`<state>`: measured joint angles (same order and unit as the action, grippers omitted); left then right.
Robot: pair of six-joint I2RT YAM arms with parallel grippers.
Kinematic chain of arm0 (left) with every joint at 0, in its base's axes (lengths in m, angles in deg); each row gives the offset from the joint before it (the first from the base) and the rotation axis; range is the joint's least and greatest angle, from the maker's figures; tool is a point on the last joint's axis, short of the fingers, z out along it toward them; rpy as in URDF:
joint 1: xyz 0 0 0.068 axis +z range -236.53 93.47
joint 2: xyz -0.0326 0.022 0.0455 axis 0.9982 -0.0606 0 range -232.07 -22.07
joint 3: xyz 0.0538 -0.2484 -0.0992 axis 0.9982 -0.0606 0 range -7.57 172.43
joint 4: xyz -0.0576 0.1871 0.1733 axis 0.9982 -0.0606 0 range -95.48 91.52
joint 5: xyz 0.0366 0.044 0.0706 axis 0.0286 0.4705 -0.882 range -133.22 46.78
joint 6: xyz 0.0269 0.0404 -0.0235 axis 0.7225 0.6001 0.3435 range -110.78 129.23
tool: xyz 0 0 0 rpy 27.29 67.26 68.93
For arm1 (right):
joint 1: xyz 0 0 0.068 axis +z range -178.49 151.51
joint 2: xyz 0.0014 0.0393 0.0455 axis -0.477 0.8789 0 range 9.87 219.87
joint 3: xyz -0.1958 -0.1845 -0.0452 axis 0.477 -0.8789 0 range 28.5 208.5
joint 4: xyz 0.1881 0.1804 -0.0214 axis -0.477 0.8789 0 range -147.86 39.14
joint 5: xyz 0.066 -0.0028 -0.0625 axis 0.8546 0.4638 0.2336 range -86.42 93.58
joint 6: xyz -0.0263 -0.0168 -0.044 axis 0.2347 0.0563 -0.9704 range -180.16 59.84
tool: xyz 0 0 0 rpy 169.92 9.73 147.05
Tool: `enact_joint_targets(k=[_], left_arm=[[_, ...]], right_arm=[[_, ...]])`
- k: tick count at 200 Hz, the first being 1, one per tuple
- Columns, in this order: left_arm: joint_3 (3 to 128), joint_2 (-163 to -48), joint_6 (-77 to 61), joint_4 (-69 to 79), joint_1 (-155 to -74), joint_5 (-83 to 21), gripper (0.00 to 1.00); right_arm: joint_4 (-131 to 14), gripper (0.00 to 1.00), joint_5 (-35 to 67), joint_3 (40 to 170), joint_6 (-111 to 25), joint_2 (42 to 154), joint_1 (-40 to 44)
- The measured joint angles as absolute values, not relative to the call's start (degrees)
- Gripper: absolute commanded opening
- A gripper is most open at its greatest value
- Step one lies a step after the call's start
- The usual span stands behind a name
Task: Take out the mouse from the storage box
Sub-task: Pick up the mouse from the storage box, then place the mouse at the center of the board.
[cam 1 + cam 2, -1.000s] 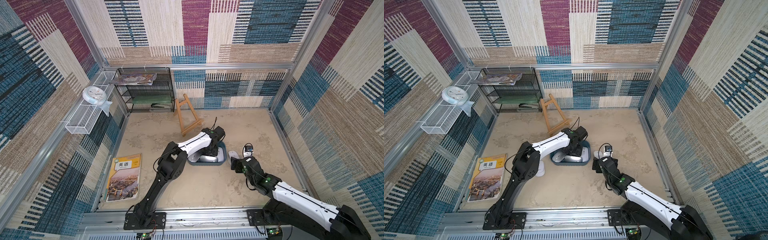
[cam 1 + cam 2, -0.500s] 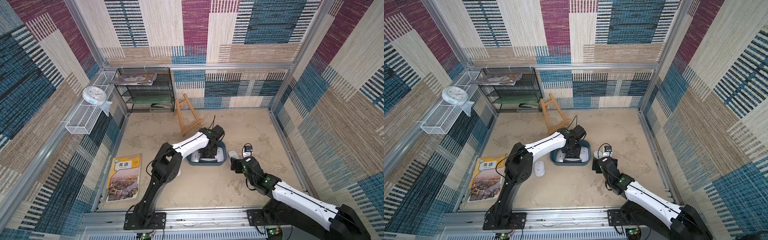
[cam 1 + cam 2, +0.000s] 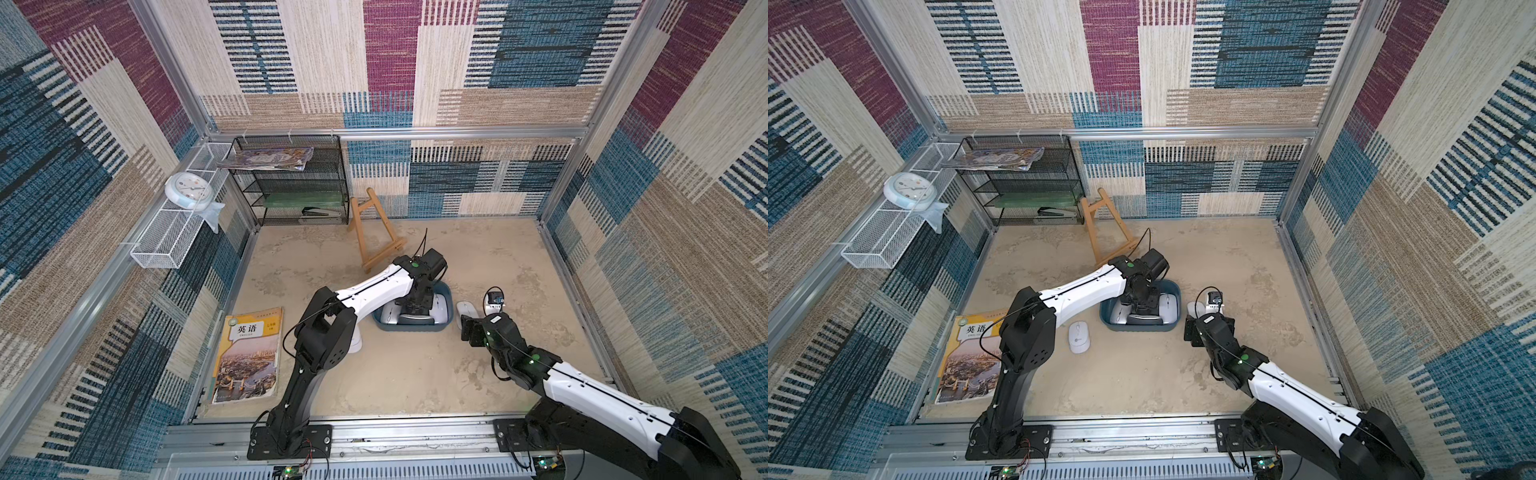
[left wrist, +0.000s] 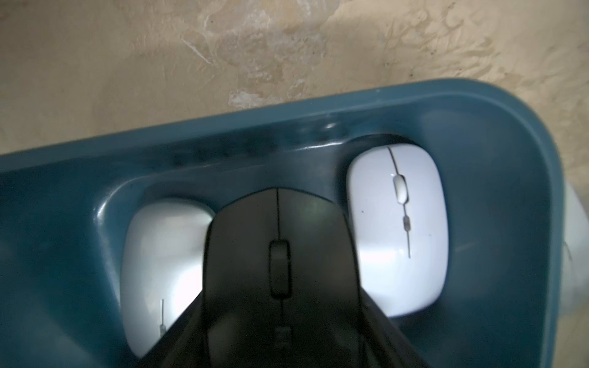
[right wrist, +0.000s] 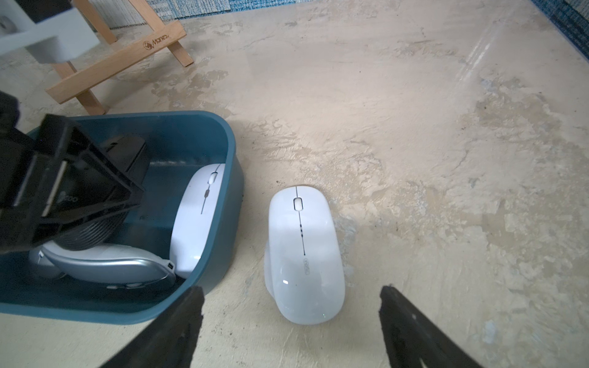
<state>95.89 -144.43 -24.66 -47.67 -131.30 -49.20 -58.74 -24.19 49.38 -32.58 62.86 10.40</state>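
The shallow dark blue-teal plastic storage box [image 3: 409, 329] sat near the middle of the mottled beige table [image 3: 415, 374]. The left gripper [image 4: 280, 286] reached down into the box, its jaws pressed against both flanks of a dark grey computer mouse [image 4: 280, 223]. That mouse was inside the box, between a white mouse [image 4: 398, 229] by one end wall and a second pale mouse [image 4: 159, 270] partly hidden behind it. In the right wrist view, a silver mouse [image 5: 108, 264] lay just beneath the dark one. The right gripper [image 5: 290, 290] hovered over the table with its jaws spread wide, clear of a glossy white mouse [image 5: 302, 255] that rested on the table just beside the box's end wall. Another white mouse [image 3: 1079, 337] lay on the table past the box's other end, near the left arm's elbow.
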Motion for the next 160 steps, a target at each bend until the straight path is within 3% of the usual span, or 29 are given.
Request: enact_joint_targets(k=[160], left_arm=[[69.0,-118.8,-28.6,-44.9,-136.2,-50.6,0.6]], right_arm=[[-59.0,0.9,-22.9,50.5,-32.9,65.1,10.4]])
